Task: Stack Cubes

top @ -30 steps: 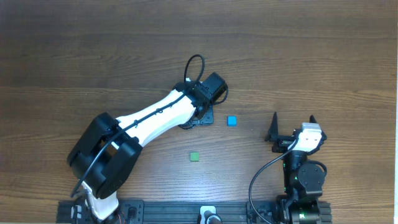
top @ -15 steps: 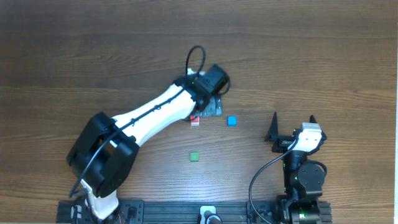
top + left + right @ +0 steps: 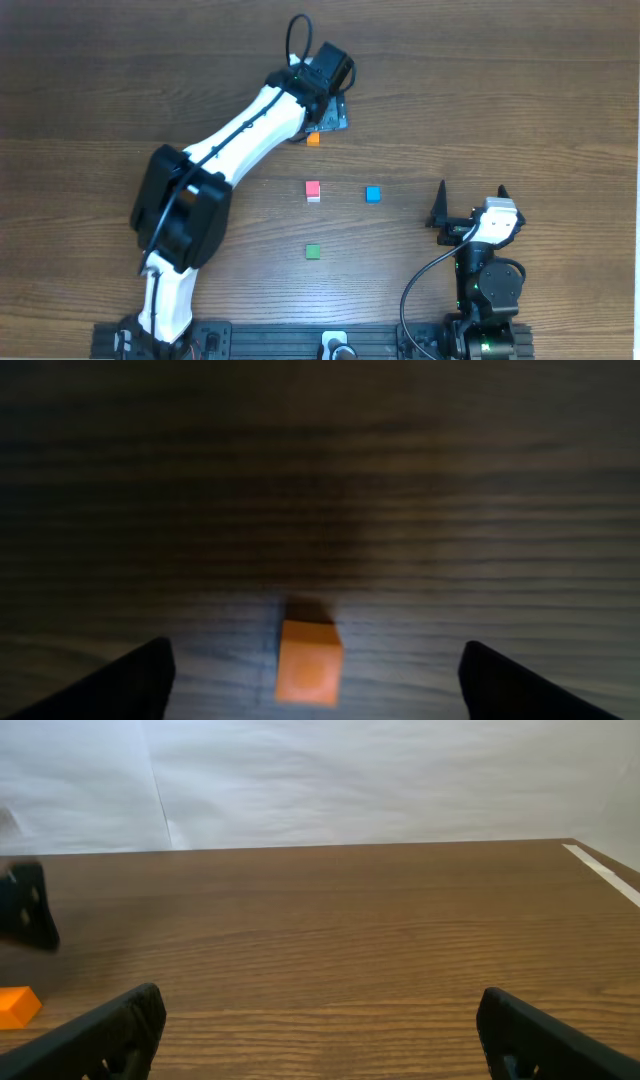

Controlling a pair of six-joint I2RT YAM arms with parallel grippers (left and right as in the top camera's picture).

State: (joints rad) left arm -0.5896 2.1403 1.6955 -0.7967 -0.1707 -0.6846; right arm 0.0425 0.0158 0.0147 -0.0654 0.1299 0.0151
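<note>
Nearest, by its own base: right tool (image 3: 470, 207). Black tapered fingers (image 3: 110, 1035) are spread wide with nothing between them.

Underfoot throughout: counter (image 3: 520, 90), dark brown wood grain. Long straight lines run side to side, with a low sheen.

First block out from the bases: green cube (image 3: 313, 252). Small, matte and square-edged, it lies flat on the counter near the middle, well apart from the rest.

Next row out: pink cube (image 3: 313, 189), in line beyond the green one. There is a pale strip along its near side; cannot tell whether that is a side face or something beneath it. Beside it to the right, apart and not touching, is the blue cube (image 3: 373, 194), bright with crisp corners. It lies between the pink one and the right arm's side.

Farthest block: orange cube (image 3: 313, 139), beyond the pink one. It has smooth faces and softly rounded edges, rests flat on the counter, and throws a short dark shadow behind it.

Over it: left tool (image 3: 327, 120), at the end of a white-shelled arm stretched diagonally up the counter. A black cable (image 3: 297, 35) loops at the wrist. The dark wedge-shaped fingers (image 3: 130, 680) stand wide, the orange block centred between them and touching neither. Nothing is gripped.

Farthest back: plain white backdrop (image 3: 380, 780) behind the counter's far edge.
</note>
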